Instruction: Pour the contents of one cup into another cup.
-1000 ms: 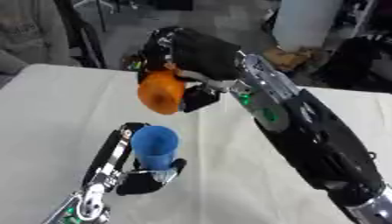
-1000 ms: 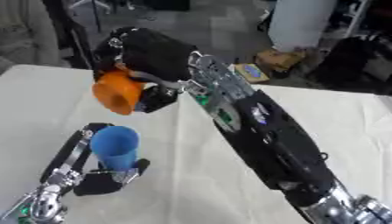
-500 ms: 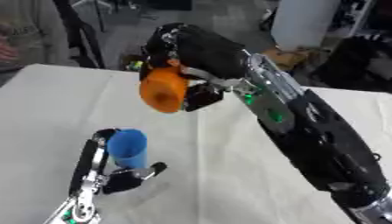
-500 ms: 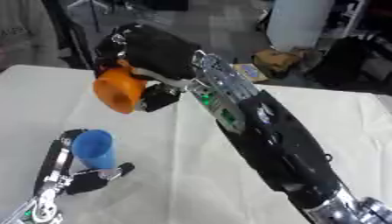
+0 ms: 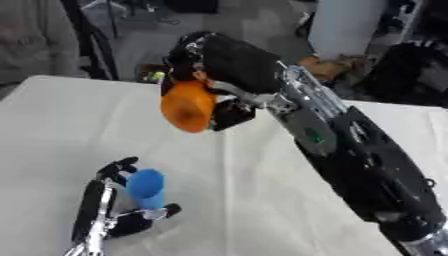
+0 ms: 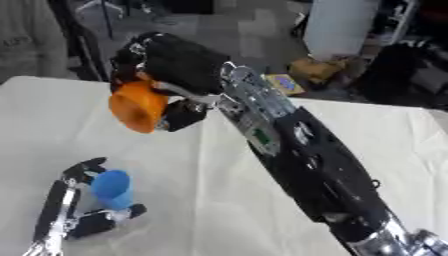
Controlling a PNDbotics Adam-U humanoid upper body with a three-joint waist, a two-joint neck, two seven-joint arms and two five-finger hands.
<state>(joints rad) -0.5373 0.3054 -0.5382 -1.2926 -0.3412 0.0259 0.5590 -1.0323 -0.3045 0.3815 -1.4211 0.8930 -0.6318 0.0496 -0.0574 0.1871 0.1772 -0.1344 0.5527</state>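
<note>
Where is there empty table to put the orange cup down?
Bare cloth lies left of the orange cup, and between the blue cup and the right arm. It is also bare near the left hand open around the blue cup.

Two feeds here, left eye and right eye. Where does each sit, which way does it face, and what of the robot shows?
Left eye view: in the head, looking down at the white table; right hand holds the orange cup raised and tipped, left hand is open around the blue cup standing on the table at lower left.
Right eye view: beside it in the head, same downward aim; the same arms show, everything sitting further left.
Shared: both hands, both cups and the table, at the same moment.
</note>
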